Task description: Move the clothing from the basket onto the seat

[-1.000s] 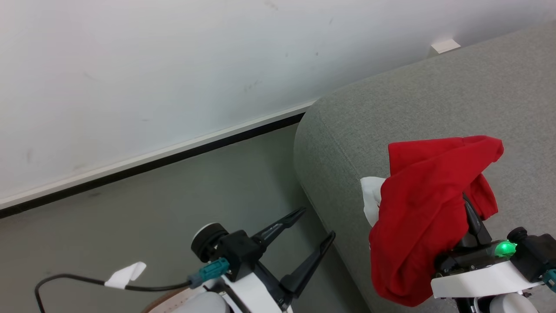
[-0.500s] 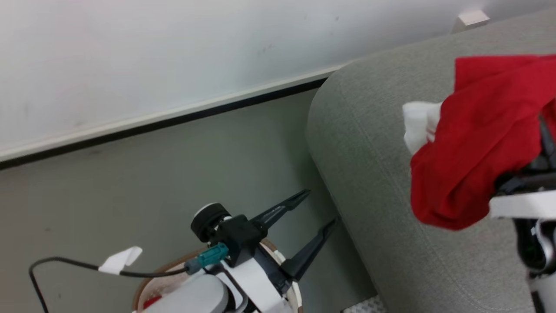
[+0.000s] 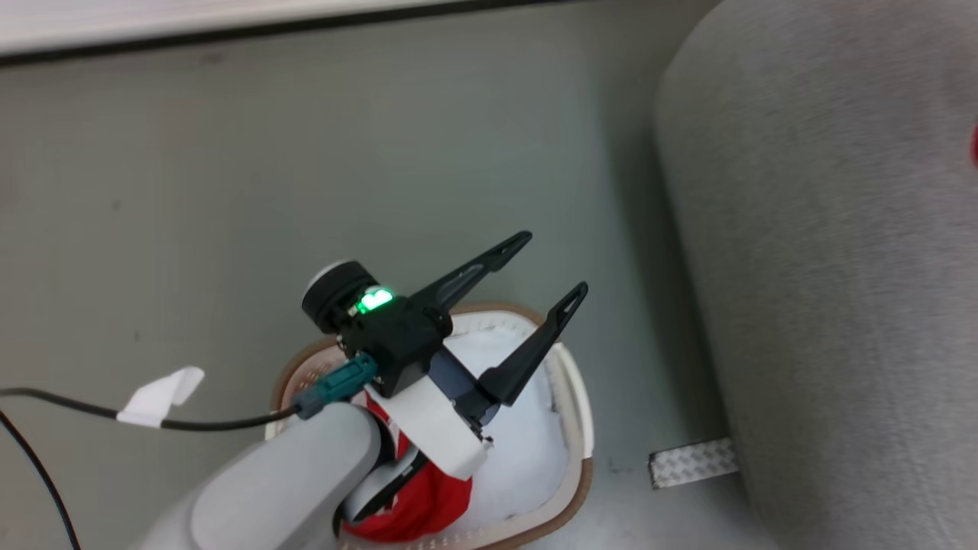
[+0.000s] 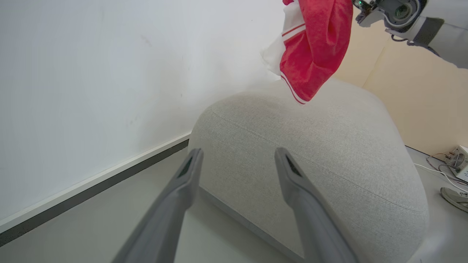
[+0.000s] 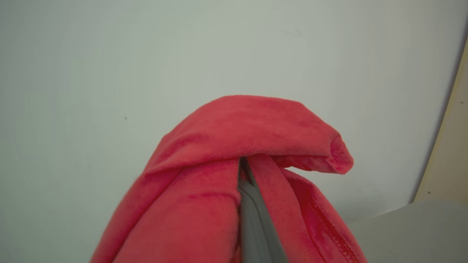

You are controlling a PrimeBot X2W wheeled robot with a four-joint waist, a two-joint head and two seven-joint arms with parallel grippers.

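My left gripper [image 3: 555,263] hangs open and empty above the basket [image 3: 574,428], a white oval tub with a brown rim on the floor. Red clothing [image 3: 416,504] lies in the basket's near end, partly under my left arm. The grey seat [image 3: 825,267] rises to the basket's right. In the left wrist view my open left gripper [image 4: 238,153] points at the seat [image 4: 310,146], and a red garment with white stripes [image 4: 314,47] hangs high over it from my right arm. My right gripper [image 5: 243,162] is shut on that red garment [image 5: 237,135], which drapes over its fingers.
A white wall with a dark baseboard [image 4: 91,190] runs behind the seat. A silver tape strip [image 3: 691,462] lies on the grey floor beside the seat. A black cable with a white tag [image 3: 160,386] trails from my left wrist. Wires and a small device [image 4: 459,160] sit at far right.
The head camera has tilted down, bringing the basket into view. The right gripper and its red garment have left the head view at the upper right. The left gripper stays open.
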